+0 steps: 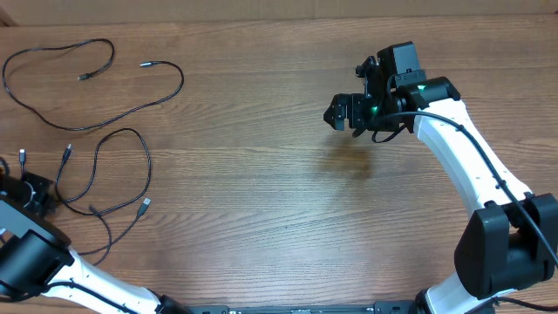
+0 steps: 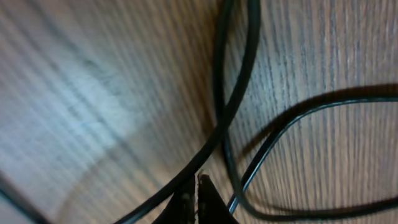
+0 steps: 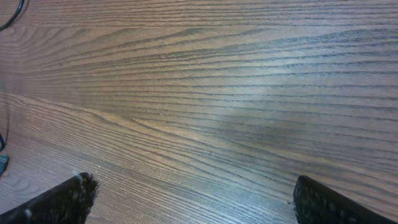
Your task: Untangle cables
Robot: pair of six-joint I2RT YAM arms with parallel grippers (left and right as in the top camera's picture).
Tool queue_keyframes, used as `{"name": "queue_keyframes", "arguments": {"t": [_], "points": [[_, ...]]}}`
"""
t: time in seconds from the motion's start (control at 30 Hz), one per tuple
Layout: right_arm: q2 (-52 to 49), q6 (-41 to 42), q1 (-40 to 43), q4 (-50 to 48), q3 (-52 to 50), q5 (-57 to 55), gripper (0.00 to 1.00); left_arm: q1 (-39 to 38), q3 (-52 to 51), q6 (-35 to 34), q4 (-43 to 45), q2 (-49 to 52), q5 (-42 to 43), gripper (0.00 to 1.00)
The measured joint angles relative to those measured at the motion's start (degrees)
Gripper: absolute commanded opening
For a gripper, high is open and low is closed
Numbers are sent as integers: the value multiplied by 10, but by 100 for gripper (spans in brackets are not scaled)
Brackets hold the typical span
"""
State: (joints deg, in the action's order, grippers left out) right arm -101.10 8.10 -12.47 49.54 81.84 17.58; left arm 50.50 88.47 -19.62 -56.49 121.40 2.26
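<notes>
Three thin black cables lie at the table's left. One cable (image 1: pixel 146 64) makes a wide loop at the far left back. A second cable (image 1: pixel 149 166) loops nearer the front, with a plug end (image 1: pixel 145 206). A third shows a plug end (image 1: pixel 22 157) by my left gripper (image 1: pixel 39 196). In the left wrist view that gripper (image 2: pixel 198 182) is shut, with a cable (image 2: pixel 239 93) running across its very tips, and another cable (image 2: pixel 273 134) curves past on the right. My right gripper (image 1: pixel 342 113) hovers right of centre, its fingers (image 3: pixel 311 199) wide open over bare wood.
The wooden table (image 1: pixel 261 192) stretches between the two arms. The white right arm (image 1: pixel 462 157) reaches in from the front right corner. A bit of cable (image 3: pixel 15 12) shows at the top left of the right wrist view.
</notes>
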Motion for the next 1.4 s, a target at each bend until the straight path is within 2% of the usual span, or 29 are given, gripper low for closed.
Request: {"name": "queue_keyframes", "arguments": {"t": [0.2,0.37,0.63,0.9,1.1,1.17,1.33,1.4], "points": [[0,0,0,0,0,0,100,-23,-17,-4,26,0,-10,4],[0,0,0,1,0,0,100,-31,-22,-30,28,0,-64,4],[0,0,0,0,0,0,100,-12,-26,-45,44,0,-97,5],[0,0,0,0,0,0,100,6,-28,-76,16,0,-148,5],[0,0,0,0,0,0,100,18,-29,-90,16,0,-150,4],[0,0,0,1,0,0,100,18,-29,-92,21,0,-139,4],[0,0,0,0,0,0,100,17,-29,-79,30,-2,-17,4],[0,0,0,0,0,0,100,12,-29,-84,16,-2,2,4]]}}
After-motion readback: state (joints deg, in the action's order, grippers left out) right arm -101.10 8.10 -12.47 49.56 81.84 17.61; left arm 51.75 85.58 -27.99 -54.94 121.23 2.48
